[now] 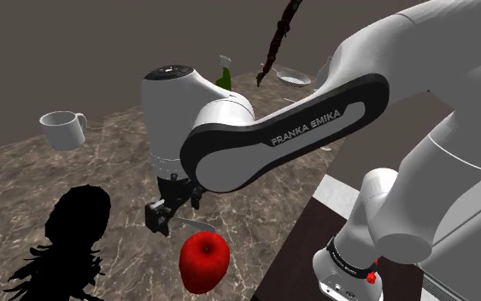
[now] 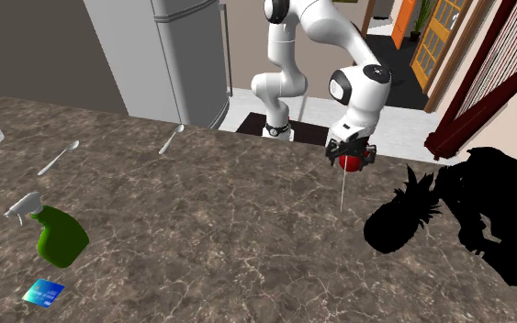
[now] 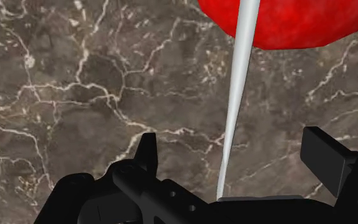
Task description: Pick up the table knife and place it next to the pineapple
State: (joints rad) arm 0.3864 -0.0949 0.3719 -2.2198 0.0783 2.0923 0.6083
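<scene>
Gripper [image 3: 230,145]: black, hovering low over the counter [image 3: 75,95], its two fingers standing wide apart and clasping nothing.

Table knife [image 3: 240,70]: pale grey and slim, propped on a red apple and slanting down to the dark marbled counter under the gripper. It is running between the fingers without touching either, and in the wrist view it is crossing in front of the apple [image 3: 298,22].

Pineapple [image 1: 72,231]: showing as a black silhouette, standing near the apple toward the shoulder view's left.

Further off: a white mug [image 1: 63,128] and a green spray bottle [image 2: 59,234], both sitting on the same counter.
</scene>
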